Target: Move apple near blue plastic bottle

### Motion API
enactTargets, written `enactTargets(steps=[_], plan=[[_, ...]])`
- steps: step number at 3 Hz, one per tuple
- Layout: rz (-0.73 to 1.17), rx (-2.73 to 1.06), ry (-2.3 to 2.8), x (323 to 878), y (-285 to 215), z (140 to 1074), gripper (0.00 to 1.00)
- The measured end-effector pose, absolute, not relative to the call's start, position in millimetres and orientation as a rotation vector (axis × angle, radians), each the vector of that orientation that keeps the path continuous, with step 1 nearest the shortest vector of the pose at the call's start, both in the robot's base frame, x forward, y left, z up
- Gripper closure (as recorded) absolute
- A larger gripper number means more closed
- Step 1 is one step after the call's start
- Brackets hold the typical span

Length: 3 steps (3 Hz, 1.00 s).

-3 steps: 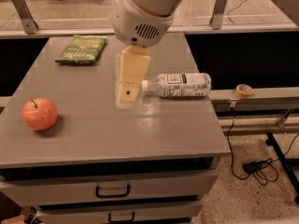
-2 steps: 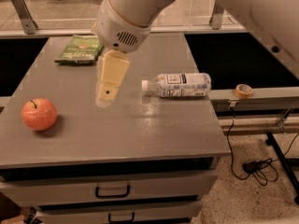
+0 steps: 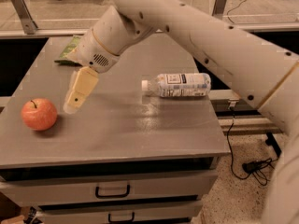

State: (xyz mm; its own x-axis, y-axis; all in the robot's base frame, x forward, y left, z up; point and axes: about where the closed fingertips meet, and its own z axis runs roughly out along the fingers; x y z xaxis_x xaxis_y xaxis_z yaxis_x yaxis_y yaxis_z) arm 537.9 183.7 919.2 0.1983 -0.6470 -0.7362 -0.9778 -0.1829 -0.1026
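Leftward since a second earlier swung the gripper (image 3: 73,106), hovering just beside the apple (image 3: 39,114) near the table's (image 3: 140,134) front-left corner; it held nothing, though whether its grip was open or closed could not be told; the bottle (image 3: 177,85) lay well apart.

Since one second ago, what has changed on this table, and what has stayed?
The gripper moved away from the blue plastic bottle toward the apple, and is now close beside it, not touching; nothing was grasped. Apple, bottle and green snack bag stayed in place.
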Motion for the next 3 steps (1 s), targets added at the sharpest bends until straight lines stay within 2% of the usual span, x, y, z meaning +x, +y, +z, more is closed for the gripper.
enactTargets(steps=[1, 3], plan=[[0.889, -1.875, 1.477, 531.4, 217.3, 897.8, 0.00], [1.053, -1.881, 1.499, 502.6, 255.7, 866.2, 0.00]])
